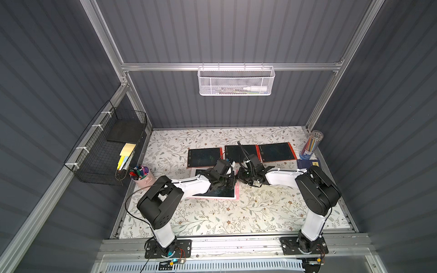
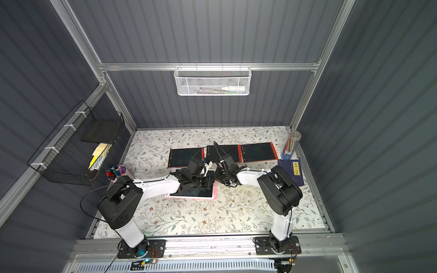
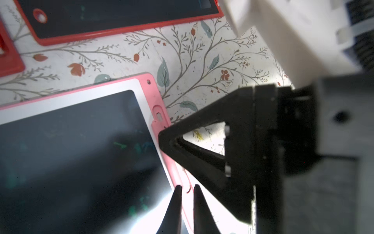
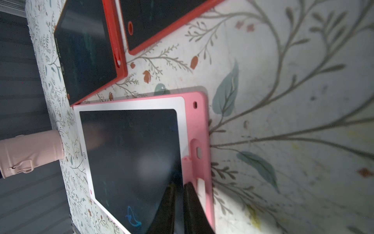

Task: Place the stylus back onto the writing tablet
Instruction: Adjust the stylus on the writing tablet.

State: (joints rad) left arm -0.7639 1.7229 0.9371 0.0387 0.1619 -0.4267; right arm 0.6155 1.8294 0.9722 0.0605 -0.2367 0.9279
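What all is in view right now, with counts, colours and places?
pink tablet: one, pink frame, table centre
red tablets: three, red, row behind it
stylus: one, whitish, apparently in pink tablet's side groove
marker cup: one, pink, left edge
pencil jar: one, clear, far right corner
book: one, blue, right edge
white basket: one, back rail
black basket: one, left wall
left gripper: one, black, jaws nearly together, tablet's edge
right gripper: one, black, likewise
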